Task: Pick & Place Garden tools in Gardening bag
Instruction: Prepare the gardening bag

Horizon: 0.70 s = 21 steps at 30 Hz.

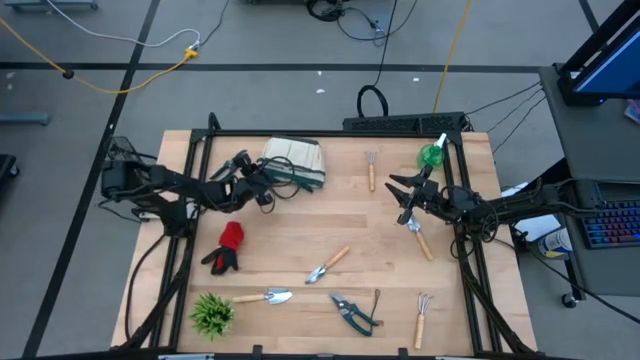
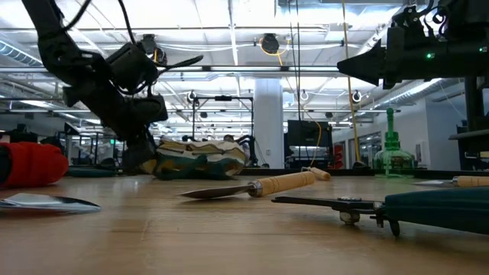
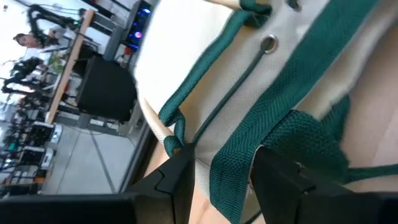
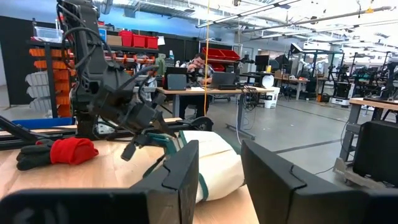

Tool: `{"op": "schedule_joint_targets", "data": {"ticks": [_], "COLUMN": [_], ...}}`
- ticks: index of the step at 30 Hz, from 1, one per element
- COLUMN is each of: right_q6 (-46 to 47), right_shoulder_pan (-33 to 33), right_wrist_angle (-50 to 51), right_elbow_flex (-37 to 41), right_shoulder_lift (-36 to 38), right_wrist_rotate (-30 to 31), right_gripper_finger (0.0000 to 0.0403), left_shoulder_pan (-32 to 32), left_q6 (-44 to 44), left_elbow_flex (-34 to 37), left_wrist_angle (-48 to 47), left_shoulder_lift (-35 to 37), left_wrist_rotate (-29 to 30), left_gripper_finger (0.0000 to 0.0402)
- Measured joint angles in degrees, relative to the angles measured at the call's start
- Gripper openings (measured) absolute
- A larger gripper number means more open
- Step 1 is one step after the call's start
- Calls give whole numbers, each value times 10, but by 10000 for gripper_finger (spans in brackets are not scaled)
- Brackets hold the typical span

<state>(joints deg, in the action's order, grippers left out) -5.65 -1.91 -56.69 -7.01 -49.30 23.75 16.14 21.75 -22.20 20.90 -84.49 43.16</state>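
top-down and level views of a wooden table (image 1: 300, 235) with two dark arms. the bag (image 1: 297, 163), cream canvas with green trim, lies slumped on its side near the far edge of the table and serves as landmark.

left claw (image 1: 262, 183): at the bag's left end, its fingers (image 3: 180, 180) set apart around a green strap (image 3: 245, 168) of the bag, which runs between them; whether they press on the strap cannot be told.

right claw (image 1: 398, 190): well to the right of the bag, raised above the table, fingers (image 4: 186, 168) parted with nothing between them, pointing toward the bag.

tools relative to the bag:
- small fork (image 1: 371, 169), just to its right, near the far edge.
- green spray bottle (image 1: 433, 153), farther right, at the far right corner.
- trowel (image 1: 419, 238), right of the bag and nearer the viewer, under the right arm.
- red-and-black glove (image 1: 227, 247), in front of the bag, to its left.
- trowel with wooden handle (image 1: 328, 264), in front of the bag, mid-table.
- second trowel (image 1: 264, 297), farther in front, beside a spiky green plant (image 1: 211, 314) at the near left corner.
- pruners (image 1: 352, 311), near the front edge.
- hand rake (image 1: 423, 316), near the front edge, right of the pruners.
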Motion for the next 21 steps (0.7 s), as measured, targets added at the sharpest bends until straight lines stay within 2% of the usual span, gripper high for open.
{"op": "schedule_joint_targets", "data": {"ticks": [5,7,10,15,21], "right_q6": [0,0,0,-2,-2], "right_shoulder_pan": [0,0,0,0,0], "right_wrist_angle": [0,0,0,0,0], "right_elbow_flex": [0,0,0,0,0], "right_shoulder_lift": [0,0,0,0,0], "right_wrist_rotate": [0,0,0,0,1], "right_gripper_finger": [114,114,114,114,114], "left_shoulder_pan": [25,29,30,26,8], "left_q6": [17,20,21,21,19], "left_elbow_flex": [0,0,0,0,-1], "left_wrist_angle": [46,65,77,102,138], "left_shoulder_lift": [-49,-64,-72,-73,-72], "left_wrist_rotate": [-2,10,32,33,33], "left_gripper_finger": [149,136,96,14,16]}}
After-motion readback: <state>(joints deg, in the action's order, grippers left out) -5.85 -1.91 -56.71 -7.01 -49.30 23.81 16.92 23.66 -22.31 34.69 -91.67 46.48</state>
